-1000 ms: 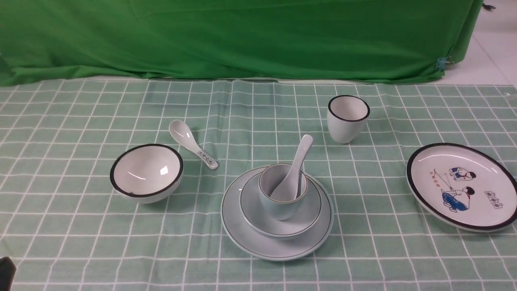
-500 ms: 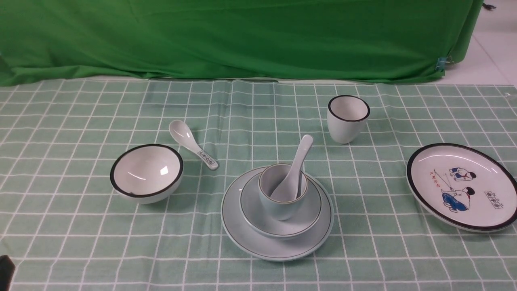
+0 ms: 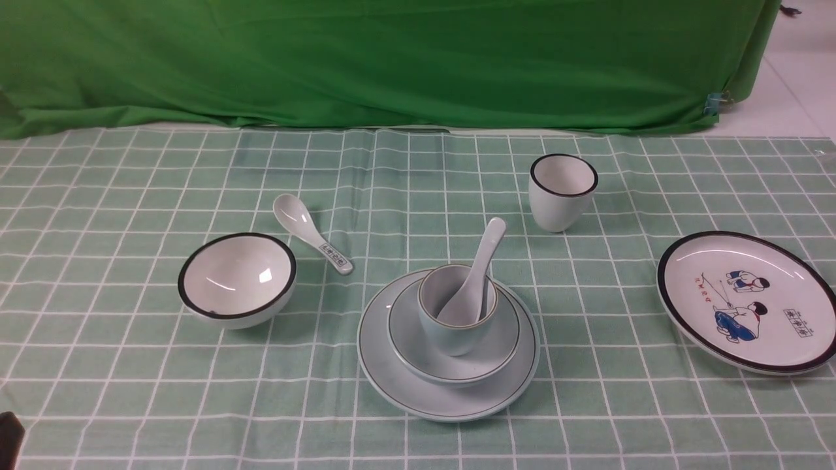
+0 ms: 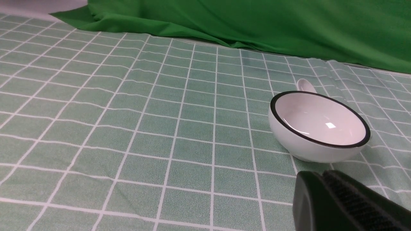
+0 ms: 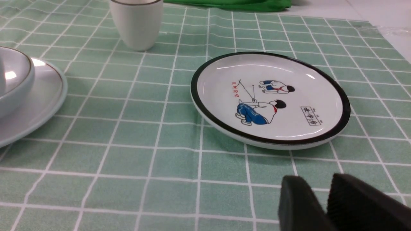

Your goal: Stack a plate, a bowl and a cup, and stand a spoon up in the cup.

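The pale blue-green plate (image 3: 398,385) lies on the checked cloth near the front centre. On it sits the bowl (image 3: 503,346), and the cup (image 3: 450,333) stands in the bowl. The plain spoon (image 3: 486,251) leans in the cup, handle up and to the right. The right wrist view catches the edge of the plate (image 5: 41,102) and the bowl (image 5: 16,77). My left gripper (image 4: 321,179) is shut and empty, low over the cloth in front of the black-rimmed bowl. My right gripper (image 5: 316,184) is open by a narrow gap, empty, in front of the cartoon plate.
A black-rimmed white bowl (image 3: 236,279) and a patterned spoon (image 3: 312,240) lie left of the stack. A black-rimmed white cup (image 3: 563,190) stands behind it to the right. The cartoon plate (image 3: 744,300) sits far right. A green cloth backdrop (image 3: 392,59) closes the far edge.
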